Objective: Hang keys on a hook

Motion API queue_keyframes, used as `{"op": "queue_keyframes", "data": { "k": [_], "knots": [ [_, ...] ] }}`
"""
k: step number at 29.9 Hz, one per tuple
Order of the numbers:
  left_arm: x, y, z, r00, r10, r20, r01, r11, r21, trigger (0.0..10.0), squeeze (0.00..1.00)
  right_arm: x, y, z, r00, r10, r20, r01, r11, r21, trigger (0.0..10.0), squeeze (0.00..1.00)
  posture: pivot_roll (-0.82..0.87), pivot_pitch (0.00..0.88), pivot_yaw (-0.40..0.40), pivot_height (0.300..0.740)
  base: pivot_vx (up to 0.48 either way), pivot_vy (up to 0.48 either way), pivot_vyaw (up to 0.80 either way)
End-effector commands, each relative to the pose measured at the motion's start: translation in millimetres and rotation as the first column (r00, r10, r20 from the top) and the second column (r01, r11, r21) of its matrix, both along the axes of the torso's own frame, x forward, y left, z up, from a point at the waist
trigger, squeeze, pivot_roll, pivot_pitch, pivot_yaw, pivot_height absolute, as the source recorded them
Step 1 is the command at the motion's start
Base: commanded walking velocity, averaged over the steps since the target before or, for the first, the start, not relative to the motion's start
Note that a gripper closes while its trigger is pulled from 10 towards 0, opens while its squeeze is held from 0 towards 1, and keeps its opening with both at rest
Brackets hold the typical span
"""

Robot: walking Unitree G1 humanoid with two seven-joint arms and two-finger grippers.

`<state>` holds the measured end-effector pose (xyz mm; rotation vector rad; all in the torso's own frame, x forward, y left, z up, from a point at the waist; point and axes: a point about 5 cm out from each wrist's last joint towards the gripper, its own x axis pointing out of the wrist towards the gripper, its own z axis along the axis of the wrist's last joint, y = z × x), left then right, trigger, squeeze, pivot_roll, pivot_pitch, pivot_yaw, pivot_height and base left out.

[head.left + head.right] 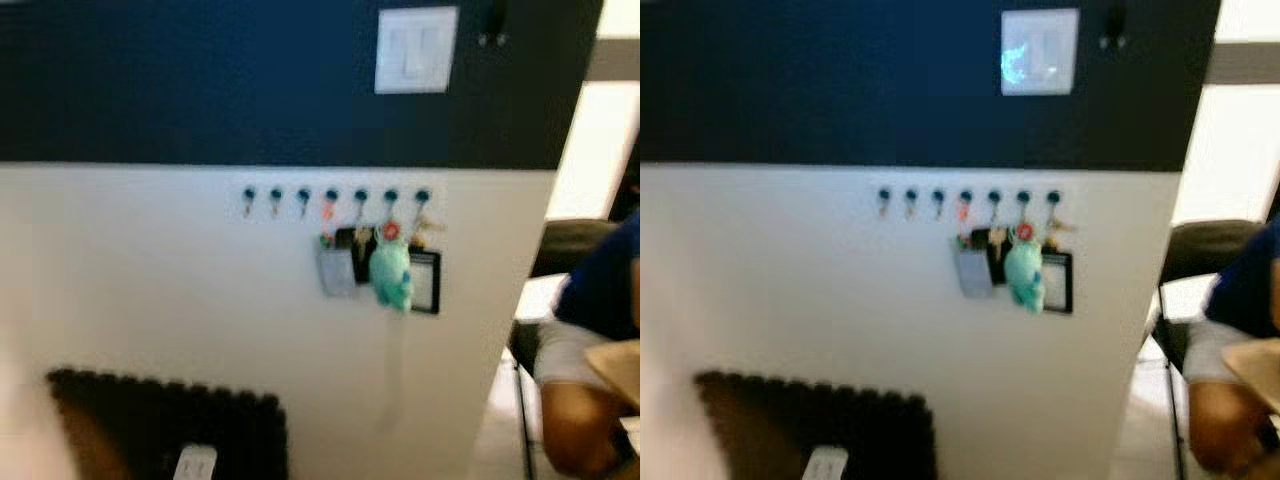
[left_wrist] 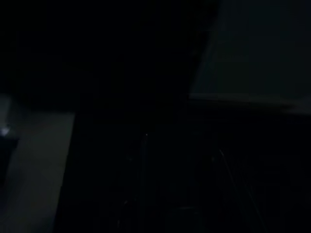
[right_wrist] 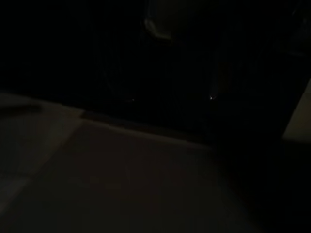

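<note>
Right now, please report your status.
Both wrist views dark. Hook rack ahead on wall; teal plush keychain hanging there. Person seated at right.

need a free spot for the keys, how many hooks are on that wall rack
7, in one row on the white wall: hooks at. The left three look bare; the image is blurry.

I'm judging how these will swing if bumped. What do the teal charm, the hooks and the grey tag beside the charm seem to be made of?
Teal charm: probably soft plush or rubber, with a matte, rounded, toy-like shape. Hooks: dark round knobs with thin pegs below, perhaps metal; too blurred to be sure. Grey tag: flat and dull, likely plastic.
</note>
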<state>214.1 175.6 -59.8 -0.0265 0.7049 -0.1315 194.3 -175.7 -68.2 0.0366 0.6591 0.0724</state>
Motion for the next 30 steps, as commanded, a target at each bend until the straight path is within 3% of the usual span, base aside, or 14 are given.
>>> {"op": "queue_keyframes", "data": {
  "k": [1,17,30],
  "knots": [
    [7.3,0.6,4.7,1.000,-0.019,0.020,0.019,1.000,0.014,10.0,0.00,-5.2,2.2,-3.5,1.000,-0.008,-0.024,0.008,1.000,0.010,10.0,0.00,0.04,0.003,0.035,0.740,-0.368,0.000,0.00],
    [5.8,-0.9,3.8,0.999,-0.050,0.014,0.050,0.999,0.023,10.0,0.00,-8.8,1.6,-5.2,0.999,-0.012,-0.031,0.013,1.000,0.011,10.0,0.00,0.04,0.010,0.038,0.740,-0.359,0.000,0.00],
    [6.4,-8.4,4.6,0.991,-0.132,0.022,0.131,0.991,0.039,10.0,0.00,-10.8,1.4,-6.4,0.999,-0.013,-0.041,0.013,1.000,0.007,10.0,0.00,0.03,0.011,0.039,0.740,0.000,-0.073,0.00]
  ]
}}
